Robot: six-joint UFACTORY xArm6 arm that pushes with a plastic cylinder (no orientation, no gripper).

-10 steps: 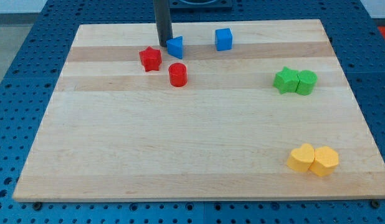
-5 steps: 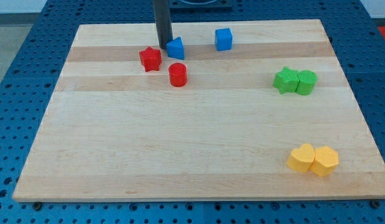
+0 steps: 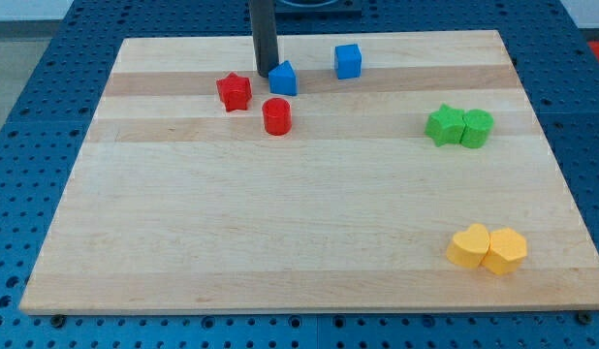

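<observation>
My tip (image 3: pixel 267 71) rests on the board near the view's top, pressed against the left side of a blue house-shaped block (image 3: pixel 283 79). A red star block (image 3: pixel 235 92) lies just left and below the tip. Directly below the blue block stands a red cylinder (image 3: pixel 276 115). A blue cube (image 3: pixel 348 61) sits further to the view's right, apart from the others.
The wooden board (image 3: pixel 280 223) lies on a blue perforated table. At the right side a green star (image 3: pixel 443 125) touches a green cylinder (image 3: pixel 477 128). Near the lower right two yellow blocks (image 3: pixel 469 246) (image 3: pixel 505 251) sit side by side.
The rod has slid to the view's right, pushing the blue house-shaped block a little rightward. The red blocks and the rest stayed put.
</observation>
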